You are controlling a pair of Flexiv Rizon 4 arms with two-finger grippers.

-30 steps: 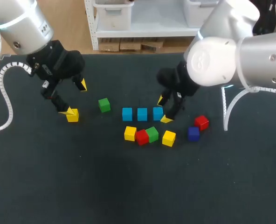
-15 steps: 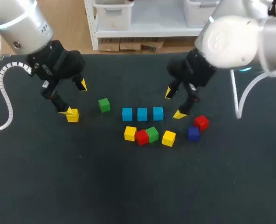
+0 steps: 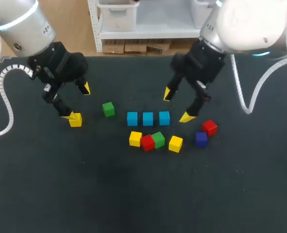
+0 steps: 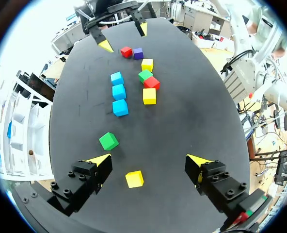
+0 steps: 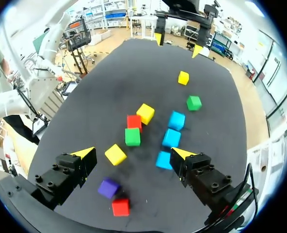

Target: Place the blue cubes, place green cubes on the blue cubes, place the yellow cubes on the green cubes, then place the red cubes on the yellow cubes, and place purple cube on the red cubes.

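Three blue cubes (image 3: pixel 148 118) lie in a row mid-table. My right gripper (image 3: pixel 176 105) hangs open above the row's right end, holding nothing; its wrist view has the nearest blue cube (image 5: pixel 165 159) just inside one finger. In front of the row sit a yellow cube (image 3: pixel 135 139), a red cube (image 3: pixel 147 142), a green cube (image 3: pixel 158 140) and another yellow cube (image 3: pixel 175 143). To their right are a purple cube (image 3: pixel 201 139) and a second red cube (image 3: pixel 210 127). My left gripper (image 3: pixel 79 102) is open over a lone yellow cube (image 4: pixel 134 178), with a lone green cube (image 3: pixel 108 109) beside it.
The dark tabletop (image 3: pixel 134 194) has free room across its front half and at the far left. The back edge runs just behind both arms.
My right gripper has drawn back from the rightmost blue cube, risen and spread its fingers wider. The cube stays in the row. The left arm has not moved.
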